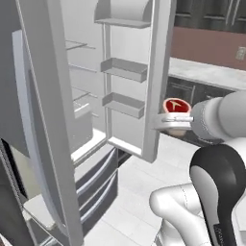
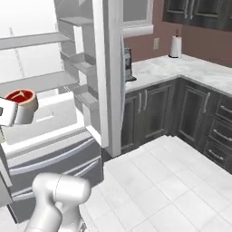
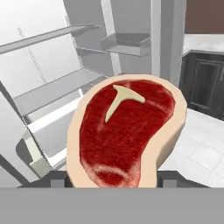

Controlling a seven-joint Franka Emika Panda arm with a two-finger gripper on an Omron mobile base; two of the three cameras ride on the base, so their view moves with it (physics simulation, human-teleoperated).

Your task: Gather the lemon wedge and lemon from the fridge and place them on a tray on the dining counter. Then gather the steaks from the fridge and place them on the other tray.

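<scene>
1. Jaws clamped wide across a thick steak [image 3: 127,131], one dark fingertip [image 3: 57,180] at each side of its lower edge; gripper [image 1: 174,120] carrying the meat in the air, clear of every shelf
2. Steak raw red with a pale T-bone and a tan fat rim, held face toward the hand camera; seen from the left base just beyond the edge of the open fridge door [image 1: 149,86], and from the right base in front of the fridge interior [image 2: 41,81]
3. Judged from this: second half of the task under way, one steak out of the fridge and in the grip. Trays and dining counter out of sight, so lemon and wedge placement impossible to confirm; whether other steaks wait inside, impossible to tell
4. Left to do: carry to the dining counter, set down on the steak tray, return for any remaining
5. Edges close by: door bins [image 1: 124,103] and the door's long vertical edge just beside the hand; fridge shelves [image 3: 61,87] near behind the meat
6. Open room: wide bare tiled floor [image 2: 172,181] toward the dark cabinets [image 2: 195,113] and marble counter [image 2: 190,68], well apart from the hand; likely the safest way to swing out
</scene>
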